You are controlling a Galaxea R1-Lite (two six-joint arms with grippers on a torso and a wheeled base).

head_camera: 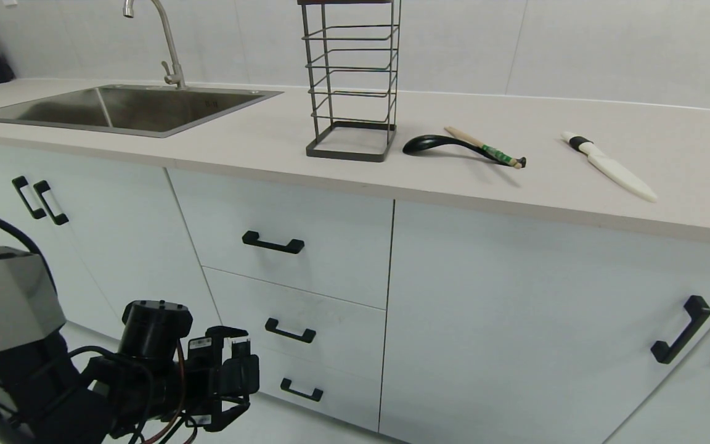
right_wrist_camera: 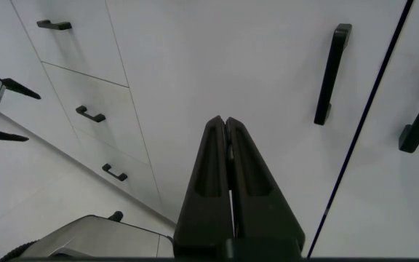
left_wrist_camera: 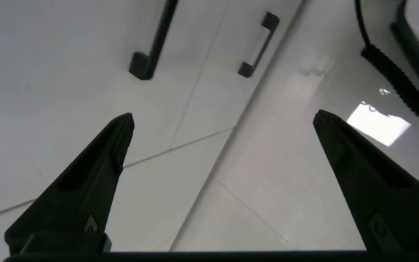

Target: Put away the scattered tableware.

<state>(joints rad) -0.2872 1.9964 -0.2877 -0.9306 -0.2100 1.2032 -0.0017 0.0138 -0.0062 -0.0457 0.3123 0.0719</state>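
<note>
Countertop (head_camera: 256,145) holds the scattered tableware: black ladle (head_camera: 463,147) lies just right of the black wire rack (head_camera: 346,155), bowl end toward the rack. Wooden chopsticks (head_camera: 484,148) with green bands rest across the ladle's handle, touching it. White knife (head_camera: 607,165) with a black band lies flat, well apart to the right. Rack stands upright between the sink (head_camera: 121,108) and the ladle; faucet (head_camera: 167,37) behind the sink. Left gripper (head_camera: 241,376) hangs low in front of the white drawers (head_camera: 330,259), well below the counter, fingers spread wide, holding nothing. Right gripper (right_wrist_camera: 225,122) faces the cabinet doors (right_wrist_camera: 268,65), fingers pressed together with nothing between them.
</note>
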